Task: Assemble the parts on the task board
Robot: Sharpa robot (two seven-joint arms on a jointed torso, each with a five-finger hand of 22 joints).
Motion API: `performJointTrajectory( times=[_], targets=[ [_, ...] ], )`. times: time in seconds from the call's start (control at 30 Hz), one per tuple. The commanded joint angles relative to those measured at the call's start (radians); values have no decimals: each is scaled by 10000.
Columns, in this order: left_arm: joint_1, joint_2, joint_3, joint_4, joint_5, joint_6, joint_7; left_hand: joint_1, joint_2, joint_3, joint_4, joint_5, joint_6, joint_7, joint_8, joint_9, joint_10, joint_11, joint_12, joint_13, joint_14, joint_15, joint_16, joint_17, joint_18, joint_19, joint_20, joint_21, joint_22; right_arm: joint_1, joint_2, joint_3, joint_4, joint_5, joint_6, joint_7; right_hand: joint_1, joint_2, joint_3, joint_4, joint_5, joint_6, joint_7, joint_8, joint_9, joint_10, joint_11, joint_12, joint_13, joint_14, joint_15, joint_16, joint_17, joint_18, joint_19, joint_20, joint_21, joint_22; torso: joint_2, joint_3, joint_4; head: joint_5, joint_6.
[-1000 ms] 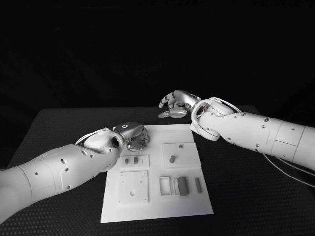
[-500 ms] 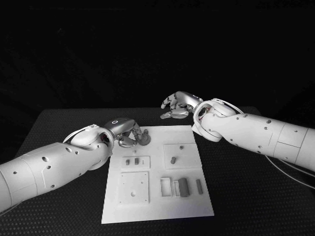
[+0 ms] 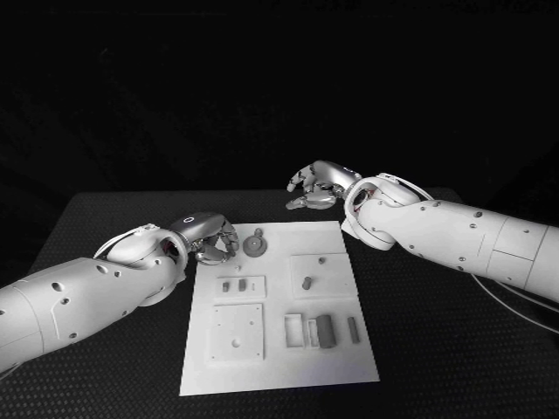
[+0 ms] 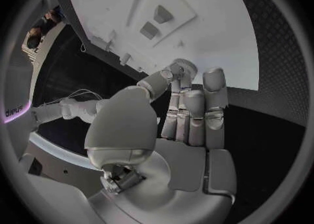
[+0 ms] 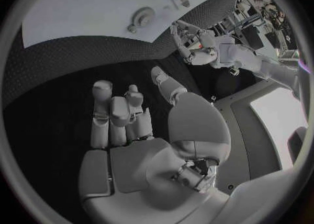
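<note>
Since 1 s ago the left robot hand (image 3: 211,241) has pulled back off the task board (image 3: 279,358) toward the board's left edge, uncovering a round disc part (image 3: 256,243) w/ a small tab that now lies flat on the board's far left corner. Right robot hand (image 3: 315,188) has barely shifted, hovering beyond the board's far edge over the tabletop (image 3: 91,227).

Left robot hand: fingers lie curled and side by side in the left wrist view (image 4: 190,114), nothing between them, so it looks empty and nearly closed. Right robot hand also holds nothing; in its own wrist view the fingers (image 5: 118,114) are extended above bare tabletop.

Key relation: the disc lies just beside the left robot hand's fingertips, on the side toward the board's middle, close but apart as far as I can tell. Right robot hand is farther off, past the board's far edge. So the left is the nearer one for any regrasp. Disc's tab points away from the robot, roughly along the board's long axis.

Other parts: two small pegs (image 3: 233,285) in the left block, one peg (image 3: 306,282) in the right block, upright pieces (image 3: 327,331) nearer the robot
</note>
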Motion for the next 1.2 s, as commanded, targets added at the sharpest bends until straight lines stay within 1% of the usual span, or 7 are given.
performJointTrajectory(
  times=[0.03,0.07,0.37,0.67,0.83,0.97,1.2],
  targets=[
    [-10,53,-73,8,76,333,62,9,138,66,7,0,59,-13,29,9,256,111,26,116,3,-70,-50,-12,1053,-14,-57,-58,157,-5,1,5,2,6,86,86,23,91,-21,-62,67,-171,205,-38,-2,-59,-22,27,-15,-26,27,-44,-12,614,7,-56,-64,154,1,-5,-5,19,0],
    [-18,67,-91,-5,76,360,71,8,140,67,7,-1,55,-11,28,8,253,111,22,116,3,-70,-50,-12,1051,-15,-58,-60,157,-5,2,5,-2,6,86,86,23,92,-20,-62,67,-171,205,-38,-2,-59,-22,27,-15,-26,27,-44,-12,614,7,-56,-64,154,1,-9,-2,17,-4],
    [-87,218,-232,-165,66,419,103,4,148,71,8,-5,44,-8,22,5,246,114,9,117,1,-68,-51,-11,1043,-22,-62,-68,156,-8,12,5,-19,6,86,90,23,94,-20,-64,67,-172,205,-38,-2,-59,-22,28,-17,-26,27,-44,-13,614,7,-56,-64,155,13,5,-30,25,-7],
    [-109,319,-295,-220,5,559,87,4,158,75,8,-6,41,-7,22,5,248,114,4,119,0,-67,-51,-11,1039,-24,-66,-71,156,-10,15,5,-17,9,88,95,22,95,-21,-64,66,-173,205,-39,-2,-59,-22,29,-18,-26,27,-44,-13,614,7,-56,-65,155,9,15,-22,5,-27],
    [-112,357,-311,-258,-54,733,41,4,162,76,7,-7,41,-6,22,5,249,114,1,120,-1,-68,-51,-11,1036,-25,-68,-74,156,-11,10,5,-19,10,86,97,22,96,-21,-65,67,-173,205,-39,-2,-60,-22,29,-19,-26,27,-44,-14,614,7,-56,-65,155,13,11,-28,0,-34],
    [-112,389,-355,-320,-123,758,20,0,167,77,7,-8,34,-3,19,4,244,116,-7,120,-4,-66,-52,-11,1031,-30,-70,-78,157,-12,10,5,-15,11,84,94,22,96,-21,-66,66,-174,205,-40,-2,-60,-22,30,-20,-25,27,-44,-14,614,7,-56,-66,155,11,15,-26,1,-37],
    [-112,394,-363,-370,-207,762,-27,2,171,81,4,-7,28,-2,17,3,243,117,-15,122,-10,-65,-54,-10,1024,-37,-74,-85,157,-12,11,5,-19,11,86,95,22,96,-21,-67,66,-174,205,-40,-2,-60,-22,30,-21,-26,27,-44,-14,614,7,-56,-66,156,9,4,-19,-8,-45]
  ],
)
